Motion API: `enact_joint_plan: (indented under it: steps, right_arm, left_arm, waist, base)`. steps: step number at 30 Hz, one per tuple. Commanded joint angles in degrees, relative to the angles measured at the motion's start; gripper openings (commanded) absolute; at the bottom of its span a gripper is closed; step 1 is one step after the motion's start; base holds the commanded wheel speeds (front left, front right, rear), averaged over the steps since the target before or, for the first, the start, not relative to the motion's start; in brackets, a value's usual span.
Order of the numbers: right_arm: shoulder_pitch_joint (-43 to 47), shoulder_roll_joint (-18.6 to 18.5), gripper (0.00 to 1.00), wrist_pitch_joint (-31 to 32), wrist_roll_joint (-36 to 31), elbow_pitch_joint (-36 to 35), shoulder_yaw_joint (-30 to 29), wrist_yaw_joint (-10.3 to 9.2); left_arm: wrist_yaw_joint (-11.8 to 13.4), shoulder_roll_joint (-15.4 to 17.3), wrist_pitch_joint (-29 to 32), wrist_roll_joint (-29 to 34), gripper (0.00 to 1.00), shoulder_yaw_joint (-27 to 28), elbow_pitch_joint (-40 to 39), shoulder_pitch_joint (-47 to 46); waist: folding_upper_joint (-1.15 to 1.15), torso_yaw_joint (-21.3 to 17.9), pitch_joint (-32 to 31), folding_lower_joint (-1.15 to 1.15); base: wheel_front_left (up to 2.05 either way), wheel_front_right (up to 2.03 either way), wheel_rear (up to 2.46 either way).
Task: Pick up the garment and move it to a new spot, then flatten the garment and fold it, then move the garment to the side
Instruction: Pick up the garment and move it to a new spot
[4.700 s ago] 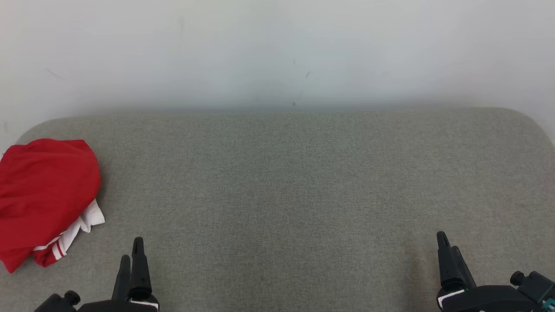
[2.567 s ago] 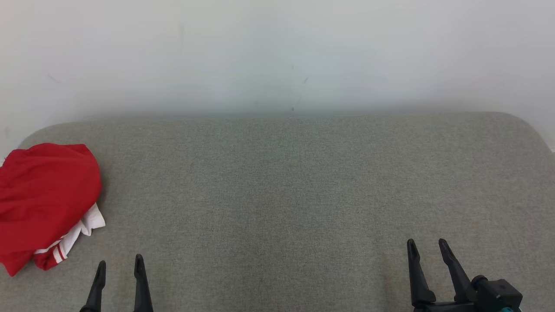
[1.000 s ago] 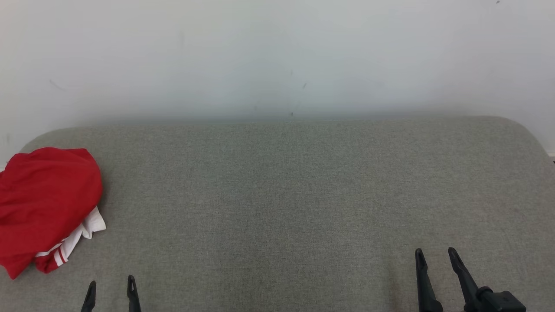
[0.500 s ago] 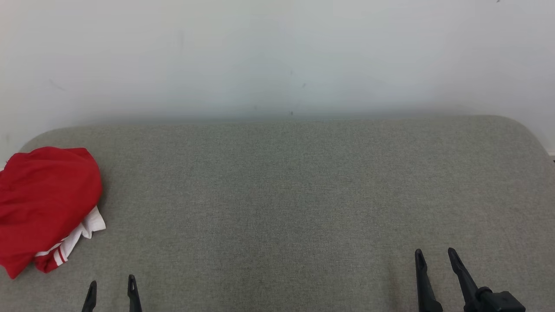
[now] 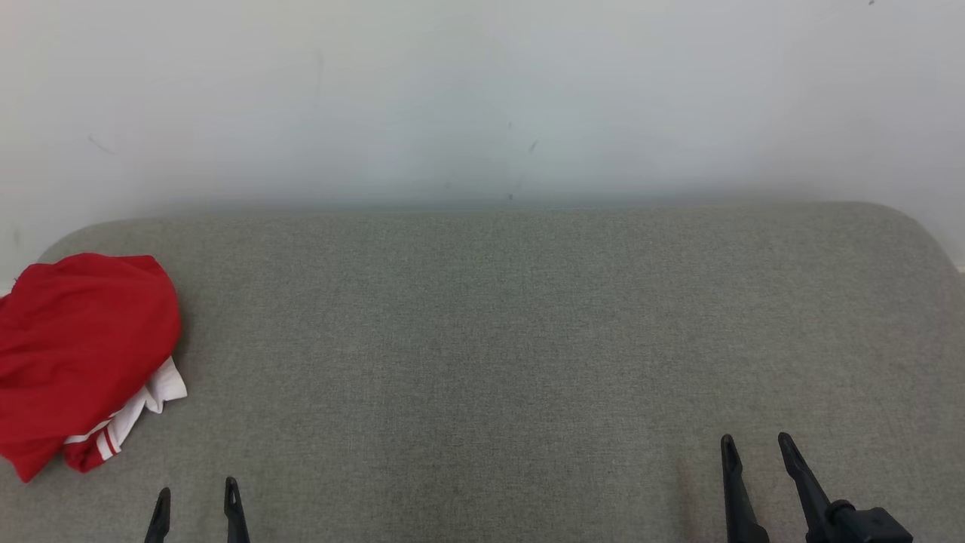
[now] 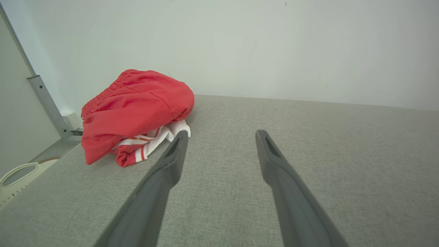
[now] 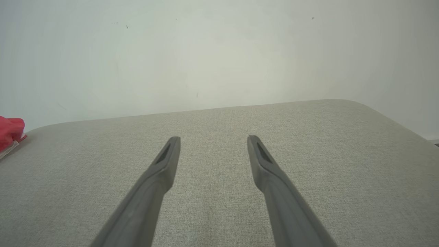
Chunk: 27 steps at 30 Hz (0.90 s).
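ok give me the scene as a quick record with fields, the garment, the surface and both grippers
garment: red garment with white striped trim, crumpled in a heap at the left end of the cushion
surface: grey fabric cushion, set against a pale wall
left gripper: left gripper open, holding nothing, at the near edge, apart from the garment
right gripper: right gripper open, holding nothing, over the near right part of the cushion
task stage: garment not yet picked up

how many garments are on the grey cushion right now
1: a bunched red garment at the grey cushion's far left edge. The white striped cloth under it may be its trim or a second piece; cannot tell.
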Motion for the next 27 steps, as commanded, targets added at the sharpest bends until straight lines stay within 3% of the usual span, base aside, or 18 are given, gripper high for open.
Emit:
enact_joint_plan:
  steps: [1, 13, 27]
  right_arm:
    - [0.26, -0.16, 1.00, -0.09, -0.10, 0.15, 0.03, 0.19]
    - [0.65, -0.16, 1.00, -0.09, 0.51, 0.31, -0.01, 0.19]
    - [1.31, -0.15, 1.00, -0.09, 1.23, 0.63, 0.90, 0.19]
  left_arm:
    - [0.24, 0.26, -0.13, -0.21, 1.00, 0.08, -0.30, 0.26]
    - [0.36, 0.26, -0.13, -0.02, 1.00, -0.04, -0.30, 0.46]
    - [-0.27, 0.26, -0.13, 0.48, 1.00, 1.06, -0.12, 1.48]
  waist:
    - [0.00, 0.07, -0.01, 0.00]
    - [0.00, 1.48, -0.26, 0.00]
    - [0.00, 8.93, -1.11, 0.00]
  base:
    - [0.00, 0.00, 0.00]
    - [0.00, 0.00, 0.00]
    - [0.00, 0.00, 0.00]
